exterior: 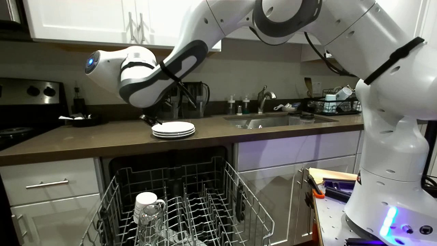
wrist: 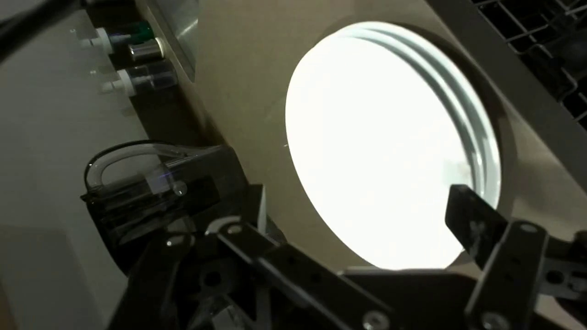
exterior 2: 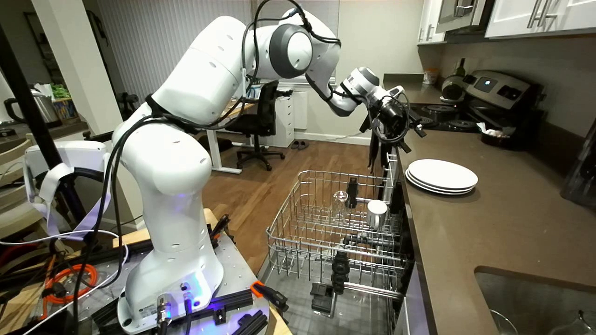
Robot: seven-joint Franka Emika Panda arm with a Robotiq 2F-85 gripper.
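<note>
The gripper (wrist: 359, 204) stood spread wide, and a stack of white plates (exterior 2: 442, 174) lay just beyond its fingertips (wrist: 465, 208) on the brown countertop (exterior 2: 507, 218), apart from them in an exterior view. Lower than the gripper, the wire dishwasher rack (exterior: 240, 200) held a white mug (exterior: 144, 201) and a clear glass (exterior: 150, 220). Past the finger on the left of the wrist view stood a clear pitcher (wrist: 183, 188) with a handle. Farther from the gripper, beyond the plates, came two pump bottles (wrist: 153, 77) and the sink (exterior: 271, 120).

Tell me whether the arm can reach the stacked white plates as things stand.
Probably yes: the open, empty gripper hovers near the stacked white plates, and the wrist view shows nothing between them.
</note>
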